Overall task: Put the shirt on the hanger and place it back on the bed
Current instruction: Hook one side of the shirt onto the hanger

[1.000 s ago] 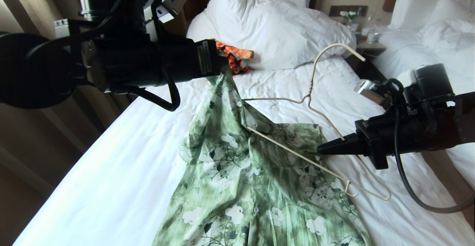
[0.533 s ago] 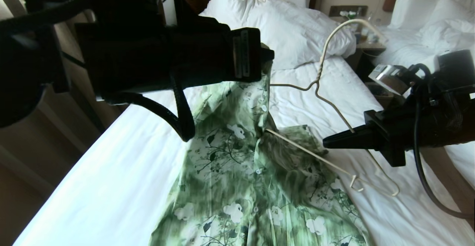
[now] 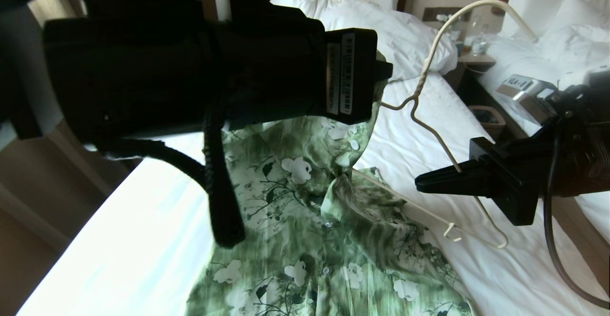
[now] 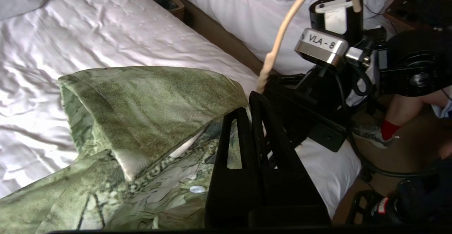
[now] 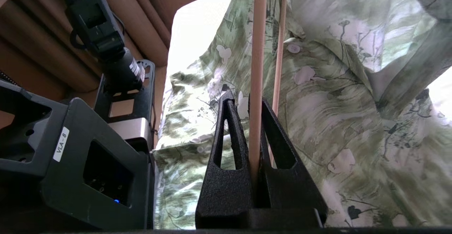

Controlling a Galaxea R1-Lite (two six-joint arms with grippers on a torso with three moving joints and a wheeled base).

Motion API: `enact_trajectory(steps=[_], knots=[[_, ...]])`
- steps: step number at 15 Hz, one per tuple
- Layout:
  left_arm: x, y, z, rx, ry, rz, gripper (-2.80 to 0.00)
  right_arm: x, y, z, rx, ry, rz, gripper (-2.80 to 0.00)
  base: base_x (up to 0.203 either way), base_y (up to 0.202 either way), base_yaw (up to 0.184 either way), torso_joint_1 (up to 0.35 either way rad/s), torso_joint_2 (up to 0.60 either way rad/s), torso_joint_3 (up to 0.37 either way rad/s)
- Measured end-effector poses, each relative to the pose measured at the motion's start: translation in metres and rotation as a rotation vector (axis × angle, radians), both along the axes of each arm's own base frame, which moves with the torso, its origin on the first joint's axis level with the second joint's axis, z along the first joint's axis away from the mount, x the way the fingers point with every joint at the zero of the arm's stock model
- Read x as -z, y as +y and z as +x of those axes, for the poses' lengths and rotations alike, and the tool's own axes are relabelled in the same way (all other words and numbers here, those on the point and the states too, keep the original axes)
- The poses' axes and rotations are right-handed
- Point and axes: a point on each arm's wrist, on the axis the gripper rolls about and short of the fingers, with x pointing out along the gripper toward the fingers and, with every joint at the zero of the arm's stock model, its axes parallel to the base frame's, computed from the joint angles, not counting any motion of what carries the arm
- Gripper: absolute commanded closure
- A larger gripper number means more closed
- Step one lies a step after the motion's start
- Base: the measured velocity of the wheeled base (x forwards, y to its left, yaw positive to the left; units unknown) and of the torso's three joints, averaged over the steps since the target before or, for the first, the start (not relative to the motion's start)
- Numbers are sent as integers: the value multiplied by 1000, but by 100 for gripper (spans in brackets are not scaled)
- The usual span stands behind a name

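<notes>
The green flower-print shirt (image 3: 305, 220) lies on the bed (image 3: 495, 278), its collar end lifted. My left gripper (image 3: 383, 70) is high over the bed, shut on the shirt's (image 4: 148, 100) edge by the collar; in the left wrist view the left gripper (image 4: 247, 108) pinches the fabric. My right gripper (image 3: 420, 182) reaches in from the right, shut on one arm of the cream wire hanger (image 3: 443, 151), hook up. In the right wrist view the hanger's wire (image 5: 259, 50) runs between the right gripper's (image 5: 247, 101) fingers, the shirt (image 5: 335, 103) behind. The hanger's other end is hidden behind the raised fabric.
White pillows (image 3: 381, 25) lie at the head of the bed. A second white bed (image 3: 548, 54) stands to the right, with a small bin (image 3: 486, 118) and a nightstand (image 3: 476, 58) in the gap. A person's leg (image 4: 395, 114) shows beyond that gap. Curtains (image 5: 46, 50) hang left.
My left gripper has carried the shirt's collar up and to the right, toward the hanger's neck. The hanger has tipped more upright, its hook higher. The right gripper has barely shifted.
</notes>
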Motion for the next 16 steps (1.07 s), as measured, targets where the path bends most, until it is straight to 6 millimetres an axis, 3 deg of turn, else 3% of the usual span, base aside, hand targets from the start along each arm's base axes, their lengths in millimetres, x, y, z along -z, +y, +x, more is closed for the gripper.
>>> enact_trajectory(steps=[7, 16], knots=[[14, -9, -46, 126, -33, 73, 0, -5, 8, -17, -69, -30, 37, 0, 0, 0, 0, 0, 0, 0], [34, -32, -48, 118, -65, 172, 0, 0, 23, -19, -119, -20, 50, 0, 0, 0, 0, 0, 0, 0]])
